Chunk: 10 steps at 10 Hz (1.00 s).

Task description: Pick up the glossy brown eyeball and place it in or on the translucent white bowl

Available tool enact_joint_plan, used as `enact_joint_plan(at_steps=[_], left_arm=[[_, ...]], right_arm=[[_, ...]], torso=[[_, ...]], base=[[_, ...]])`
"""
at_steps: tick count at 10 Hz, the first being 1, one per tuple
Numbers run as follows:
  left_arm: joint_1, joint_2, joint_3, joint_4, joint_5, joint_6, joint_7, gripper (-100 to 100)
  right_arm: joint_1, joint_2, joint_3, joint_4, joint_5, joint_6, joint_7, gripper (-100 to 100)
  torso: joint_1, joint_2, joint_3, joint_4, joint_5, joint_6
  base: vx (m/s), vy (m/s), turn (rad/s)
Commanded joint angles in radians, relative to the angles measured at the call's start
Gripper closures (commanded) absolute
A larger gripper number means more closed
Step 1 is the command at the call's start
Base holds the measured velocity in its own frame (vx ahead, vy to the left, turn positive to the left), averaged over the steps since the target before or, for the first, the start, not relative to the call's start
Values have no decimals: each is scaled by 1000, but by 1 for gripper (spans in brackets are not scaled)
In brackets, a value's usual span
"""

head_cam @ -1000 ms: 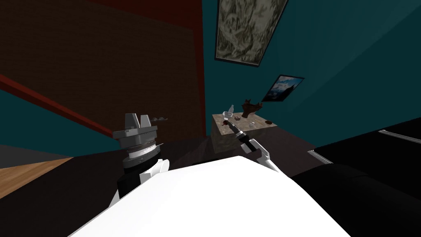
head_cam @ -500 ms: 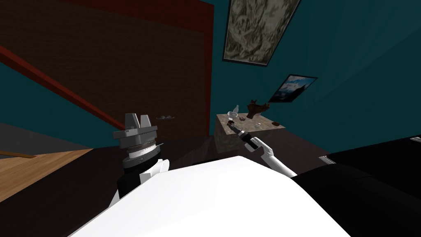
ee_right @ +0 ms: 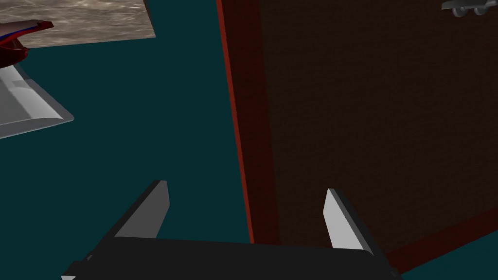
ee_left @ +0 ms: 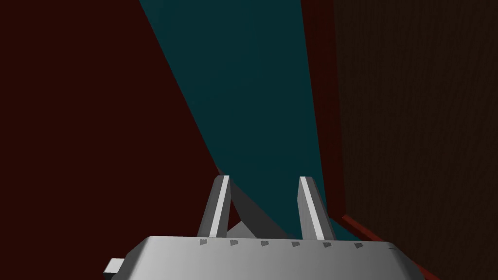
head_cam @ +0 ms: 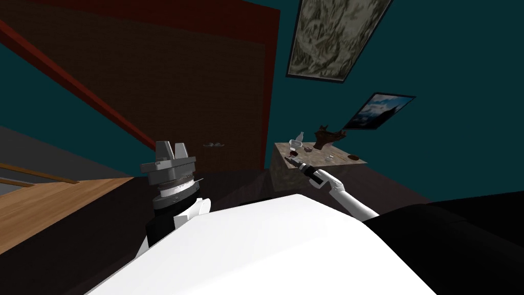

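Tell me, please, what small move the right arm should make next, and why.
Probably swing the right gripper toward the table: its open, empty fingers face the wall and the door, with the tabletop off to one side.

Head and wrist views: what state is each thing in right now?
Left pincer: open, empty.
Right pincer: open, empty, by the table.
Eyeball: on the table, not held.
Door: shut.
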Motion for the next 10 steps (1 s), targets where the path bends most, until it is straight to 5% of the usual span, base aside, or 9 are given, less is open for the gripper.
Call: enact_joint_plan(at_steps=[1,4,8,10], left_arm=[[0,0,0,0,0,0,0,0],[0,0,0,0,0,0,0,0],[0,0,0,0,0,0,0,0],[0,0,0,0,0,0,0,0]], right_arm=[[-3,-50,8,50,39,2,25,-100],[-10,-103,21,115,75,7,49,-100],[-29,-213,60,272,178,21,119,-100],[-34,-243,73,298,210,25,141,-100]], torso=[[0,0,0,0,0,0],[1,-1,0,0,0,-1],[0,-1,-1,0,0,0],[-2,-1,-1,0,0,0]], base=[[13,102,116],[16,87,86],[35,83,105],[33,53,70]])
